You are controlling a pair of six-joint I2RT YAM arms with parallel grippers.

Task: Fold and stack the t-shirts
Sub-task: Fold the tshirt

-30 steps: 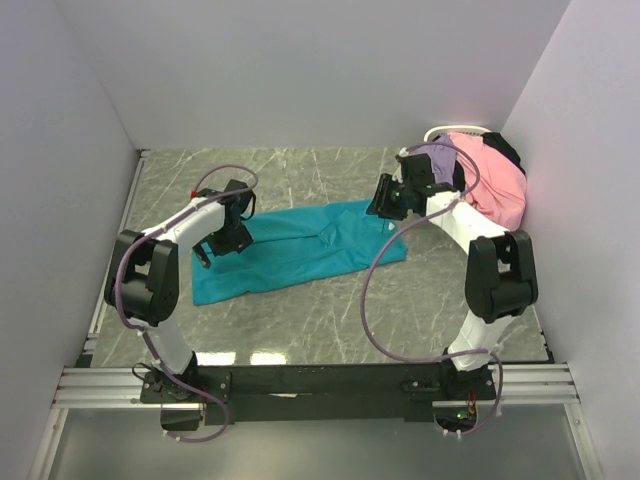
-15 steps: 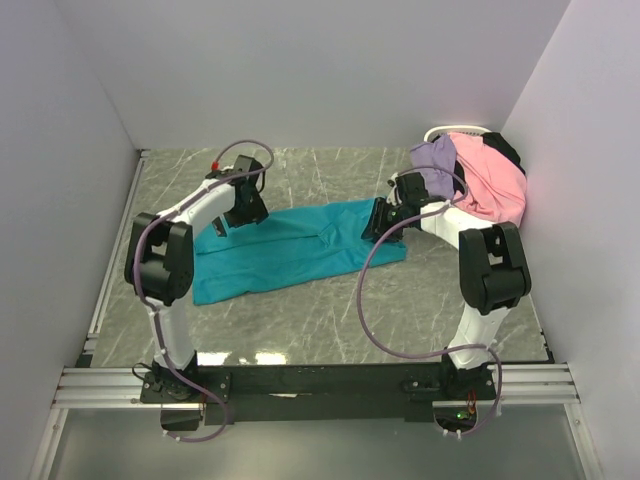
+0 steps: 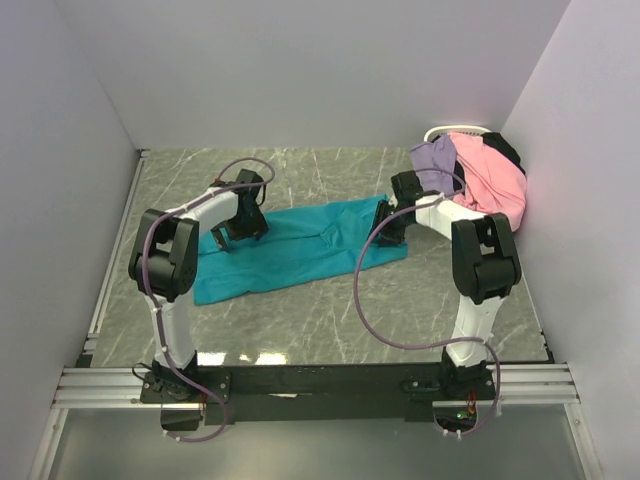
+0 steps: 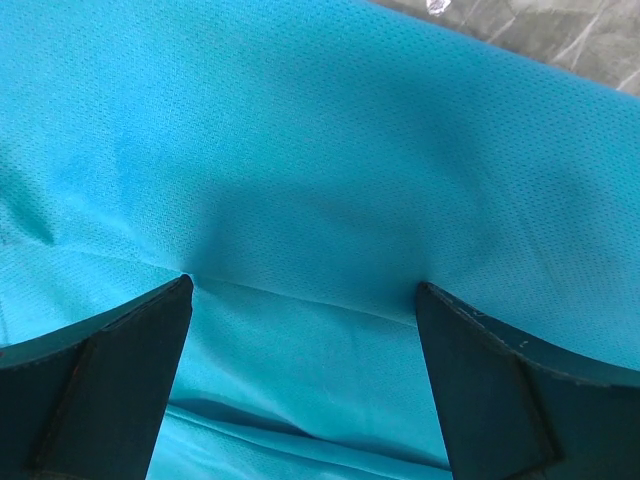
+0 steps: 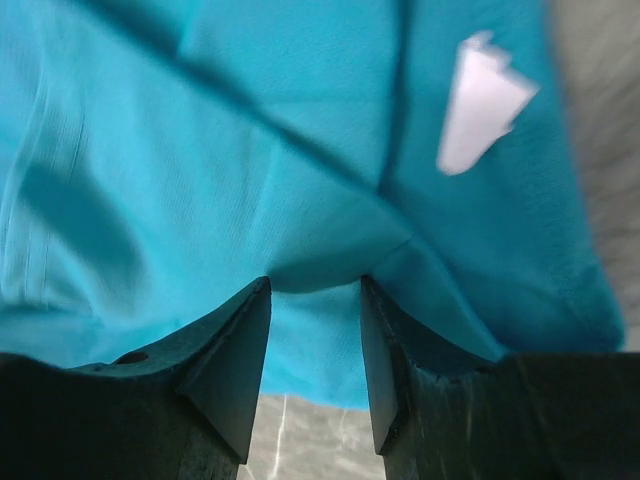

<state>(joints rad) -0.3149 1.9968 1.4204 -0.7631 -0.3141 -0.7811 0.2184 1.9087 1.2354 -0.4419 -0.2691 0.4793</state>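
Early yet: teal t-shirt (image 3: 300, 250) spread left of basket (image 3: 455, 129), fold unfinished. Other t-shirts (image 3: 490, 185) heaped at basket, no stack started. Left gripper (image 3: 226, 239) wide, fingertips on teal cloth. Right gripper (image 3: 385, 224) half-spread, straddling cloth ridge, grip unconfirmed.

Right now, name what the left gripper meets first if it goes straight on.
The teal t-shirt: the open left gripper points straight into its cloth, close up; the fingertips may be touching it.

Left pincer (image 4: 303, 285) and right pincer (image 5: 315, 282) have lowered onto the teal t-shirt (image 3: 300, 250)
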